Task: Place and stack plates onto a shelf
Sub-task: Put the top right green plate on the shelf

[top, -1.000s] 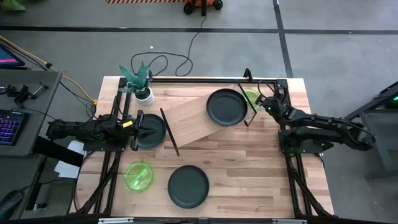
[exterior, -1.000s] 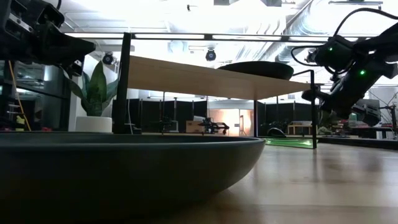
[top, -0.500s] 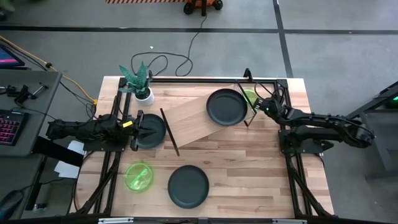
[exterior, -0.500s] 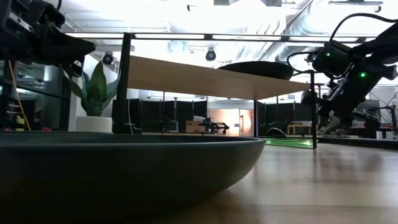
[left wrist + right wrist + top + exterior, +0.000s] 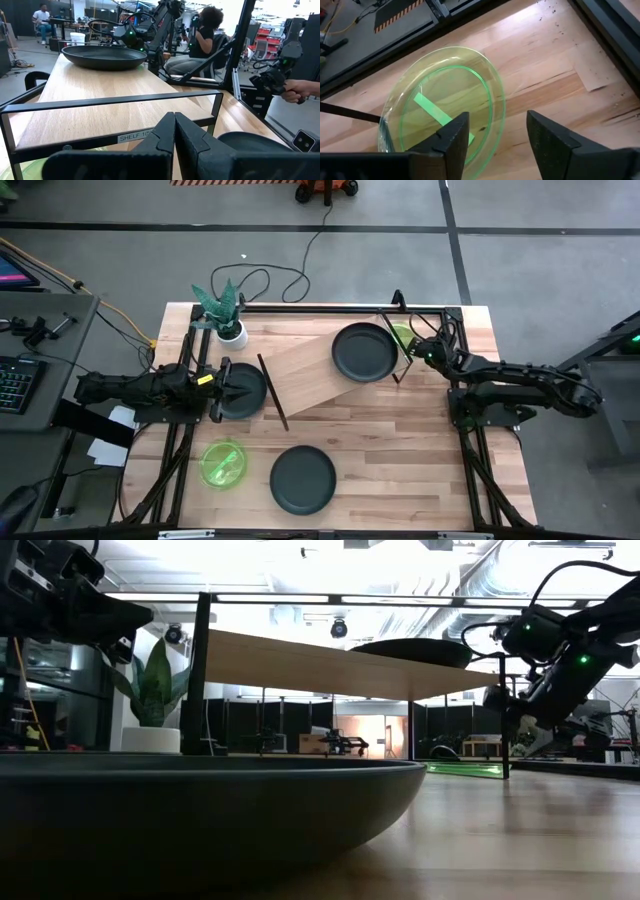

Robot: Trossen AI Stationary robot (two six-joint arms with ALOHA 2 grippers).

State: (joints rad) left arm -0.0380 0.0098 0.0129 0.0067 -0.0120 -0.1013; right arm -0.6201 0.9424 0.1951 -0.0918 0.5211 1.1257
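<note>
Right gripper (image 5: 495,137) stands wide over the translucent bright green round plate (image 5: 442,107), lying on the striped wooden tabletop (image 5: 400,440) near its far right corner beside the light wood shelf (image 5: 310,370). One matte dark plate (image 5: 364,351) sits on that shelf. Left gripper (image 5: 174,135), shut, hovers at the shelf's left end.

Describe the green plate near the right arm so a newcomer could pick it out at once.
Start at the light wood shelf lying slantwise across the table. Just past its right end, by the table's far right corner, the translucent green plate lies on the tabletop under the open right pincer. The other green plate lies near the front left, away from the shelf.
</note>
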